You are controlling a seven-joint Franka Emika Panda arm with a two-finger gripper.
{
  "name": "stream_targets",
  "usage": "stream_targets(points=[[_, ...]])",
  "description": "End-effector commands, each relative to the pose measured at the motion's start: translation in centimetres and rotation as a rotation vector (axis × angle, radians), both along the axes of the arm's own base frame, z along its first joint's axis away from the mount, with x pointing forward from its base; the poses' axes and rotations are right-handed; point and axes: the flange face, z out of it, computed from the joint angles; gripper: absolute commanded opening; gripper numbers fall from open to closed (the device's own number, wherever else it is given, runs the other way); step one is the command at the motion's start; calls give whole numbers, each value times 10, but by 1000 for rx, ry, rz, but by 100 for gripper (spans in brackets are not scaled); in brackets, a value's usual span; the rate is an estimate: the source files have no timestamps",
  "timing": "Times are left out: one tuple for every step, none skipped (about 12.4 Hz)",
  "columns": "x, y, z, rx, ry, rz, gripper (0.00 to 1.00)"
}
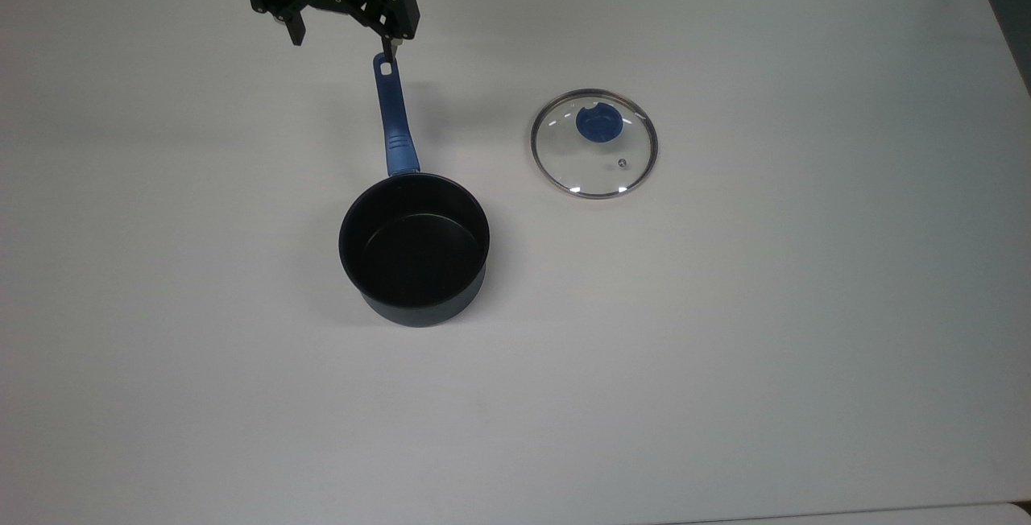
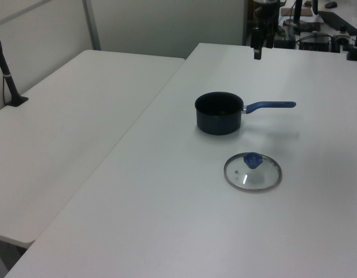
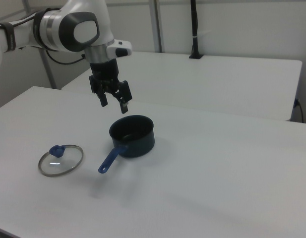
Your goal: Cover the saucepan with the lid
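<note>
Going by the top view's left to right: tool [image 1: 341,30] up high over the white surface [image 1: 765,332], fingers spread, holding nothing, above the handle end. Saucepan [image 1: 414,247] next, round, dark navy, matte black inside, stiff blue handle. Lid [image 1: 594,143] lies flat at the top view's right, well apart; clear glass, thin metal rim, probably slick and breakable, so pinch the blue knob [image 1: 598,123].

saucepan and lid apart on the white table

the saucepan [image 2: 220,113] sits far on the white table [image 2: 166,191], handle pointing to the left view's right. the lid [image 2: 253,172] lies flat nearer, well apart from it, blue knob up. a second table [image 2: 62,121] stands to the left view's left.
</note>
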Motion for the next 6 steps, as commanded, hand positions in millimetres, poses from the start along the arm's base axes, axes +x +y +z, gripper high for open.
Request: stream_targets(points=[[-2,2,1,1,20,19,100],[-3,2,1,2,23,21,100],[-2,4,0,2,25,22,100],[-2,5,0,2,25,24,100],[-2,4,0,1,23,24,100],[-1,2,-1,1,24,26,100]])
